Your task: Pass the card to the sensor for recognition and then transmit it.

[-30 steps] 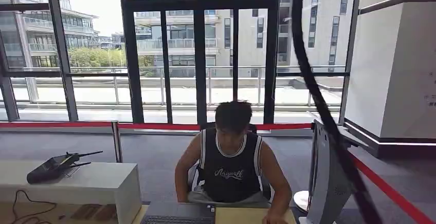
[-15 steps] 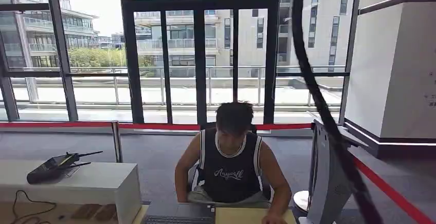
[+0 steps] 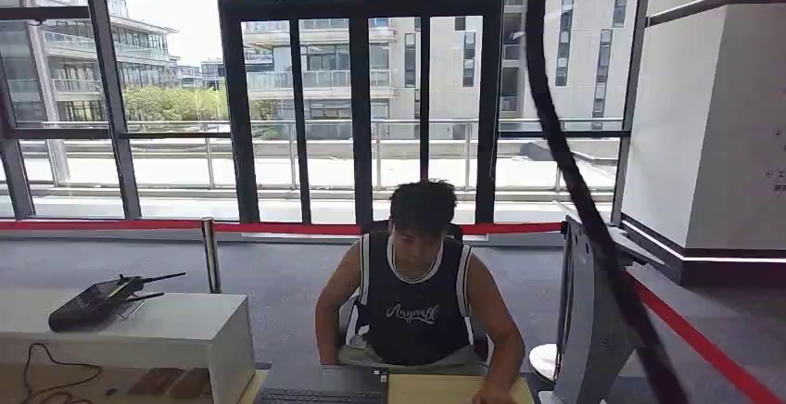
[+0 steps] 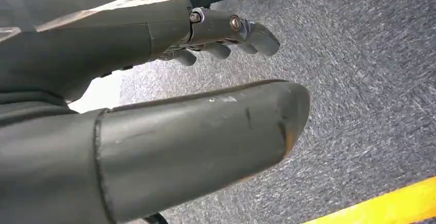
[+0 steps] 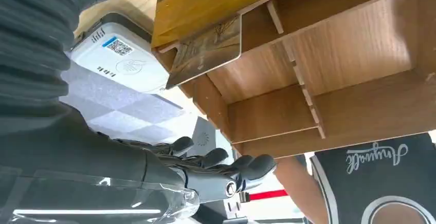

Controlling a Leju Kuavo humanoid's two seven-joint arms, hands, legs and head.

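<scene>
Behind the wooden shelf unit (image 5: 329,70) sits a person (image 3: 414,302) in a dark sleeveless top, and just beside that shelf lies the white sensor (image 5: 121,54), with the card (image 5: 205,52) sticking out of a shelf slot right next to it. The right hand (image 5: 205,165) hovers near the shelf, fingers apart and lightly curled, holding nothing. Away from the shelf, the left hand (image 4: 169,95) hangs over grey carpet (image 4: 360,80), fingers curled loosely and apart from the thumb, empty.
</scene>
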